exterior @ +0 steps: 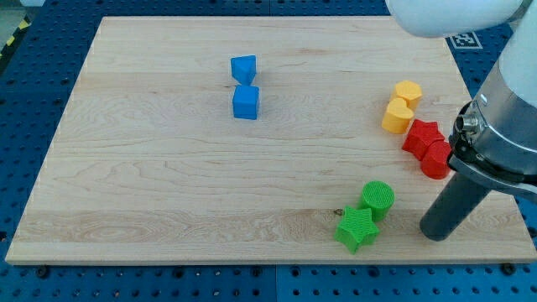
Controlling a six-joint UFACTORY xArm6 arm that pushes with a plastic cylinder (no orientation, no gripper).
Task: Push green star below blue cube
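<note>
The green star (357, 228) lies near the board's bottom edge, right of centre, touching a green cylinder (377, 200) just above and to its right. The blue cube (246, 102) sits in the upper middle of the board, with another blue block (243, 69) of unclear shape right above it. My tip (437, 232) rests on the board to the right of the green star, with a gap between them.
Two yellow blocks (408, 93) (397, 117) sit at the right. A red star (422, 137) and a red block (436, 159) lie just below them, close to my rod. The wooden board (168, 184) lies on a blue surface.
</note>
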